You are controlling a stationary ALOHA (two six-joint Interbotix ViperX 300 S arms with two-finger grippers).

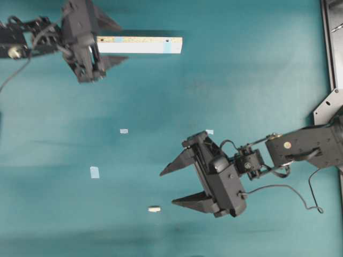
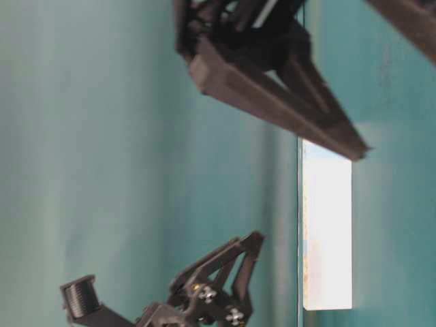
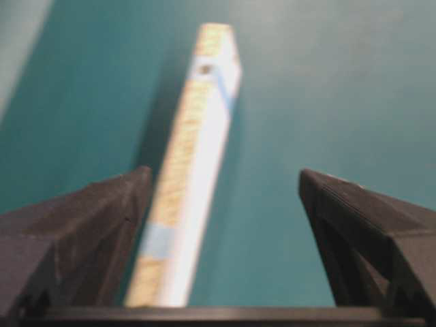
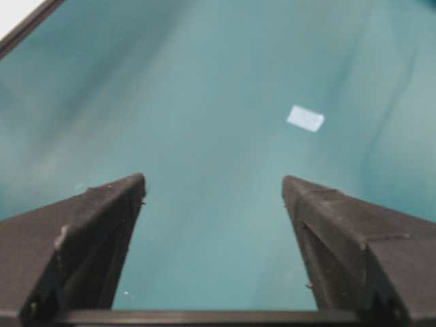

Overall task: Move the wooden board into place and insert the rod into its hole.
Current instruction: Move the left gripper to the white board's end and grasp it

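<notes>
Pale, stiff and light by its look, the wooden board [image 1: 140, 44] lies beside the spread left claw [image 1: 112, 42], best pinched across its narrow width, while the tiny rod [image 1: 154, 209] rests near the spread right claw [image 1: 167, 187].

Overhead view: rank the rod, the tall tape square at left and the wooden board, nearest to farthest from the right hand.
From the right hand:
1. Rod, just below-left of it.
2. Tall tape square, farther left.
3. Wooden board, far up by the left hand.
</notes>
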